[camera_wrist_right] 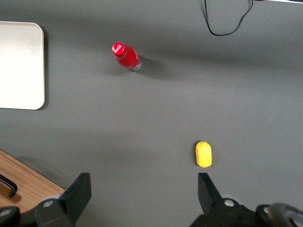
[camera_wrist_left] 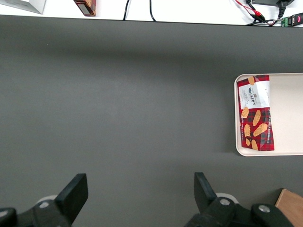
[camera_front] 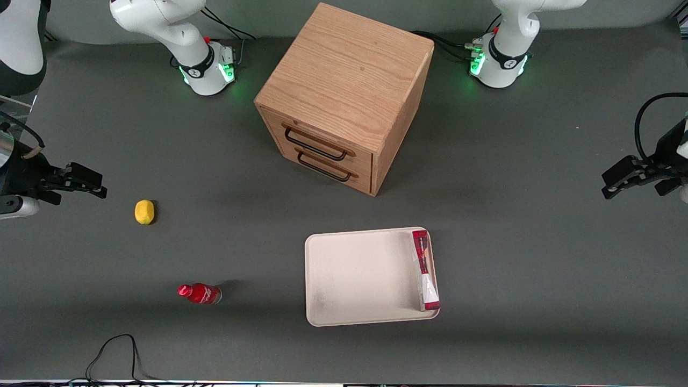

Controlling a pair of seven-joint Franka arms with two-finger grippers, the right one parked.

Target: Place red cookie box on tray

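One light, stiff box [camera_front: 424, 270] lies in the tray [camera_front: 355, 279]; hold its long edges. Gripper [camera_wrist_left: 137, 198] is released, well apart.

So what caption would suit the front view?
Cookie box lies on the tray along one rim; open gripper hangs off toward the working arm's end.

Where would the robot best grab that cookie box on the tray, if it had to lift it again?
Probably from above, across its narrow width near the middle. The cookie box stands on a long edge against the tray rim, so its thin top edge faces up. The open gripper is off toward the working arm's end.
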